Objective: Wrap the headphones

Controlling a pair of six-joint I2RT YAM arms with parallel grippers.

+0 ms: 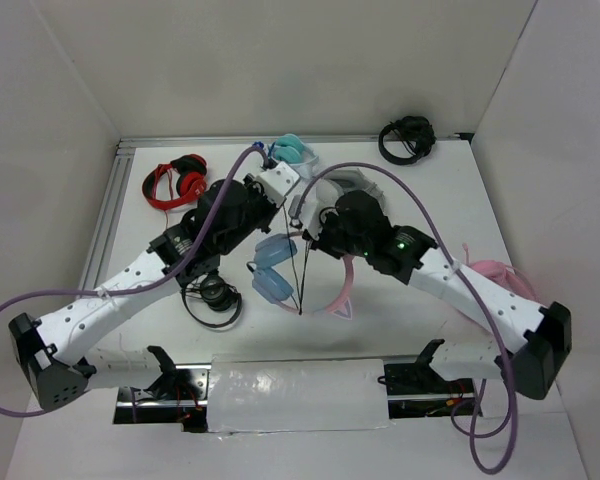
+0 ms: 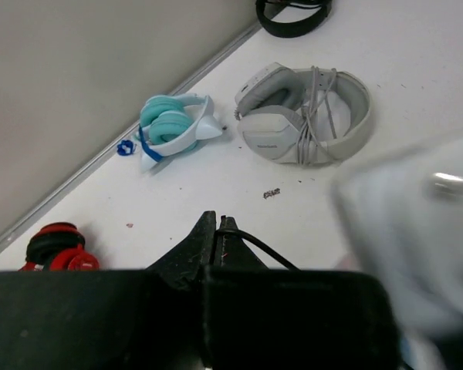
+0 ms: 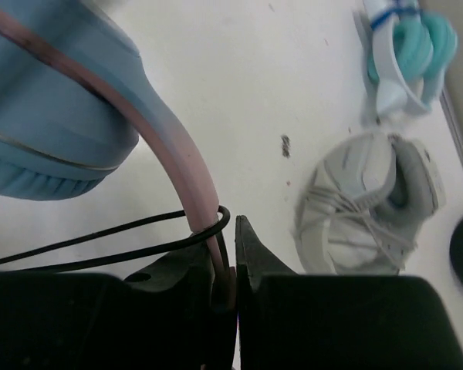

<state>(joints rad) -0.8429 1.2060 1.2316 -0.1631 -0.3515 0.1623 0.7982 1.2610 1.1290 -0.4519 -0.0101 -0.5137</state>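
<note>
Headphones (image 1: pixel 275 270) are in the middle of the table (image 1: pixel 430 200). Right gripper (image 3: pixel 233 239) is clamped on the pink headband (image 3: pixel 177 146); left gripper (image 2: pixel 216 227) pinches the black cable (image 2: pixel 266 248). Keep the cable taut and lay each turn beside the last.

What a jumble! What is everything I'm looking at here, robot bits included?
cat-ear headphones: one, pink band, light blue cups, table centre
black cable: one, thin, beside the cups
red headphones: one, back left
teal-and-white headphones: one, back centre
grey headphones: one, cord wrapped round, right of the teal pair
black headphones: two, one back right, one by the left arm
pink headphones: one, right side
table: one, white
left gripper: black, shut on the black cable
right gripper: black, shut on the pink band
</note>
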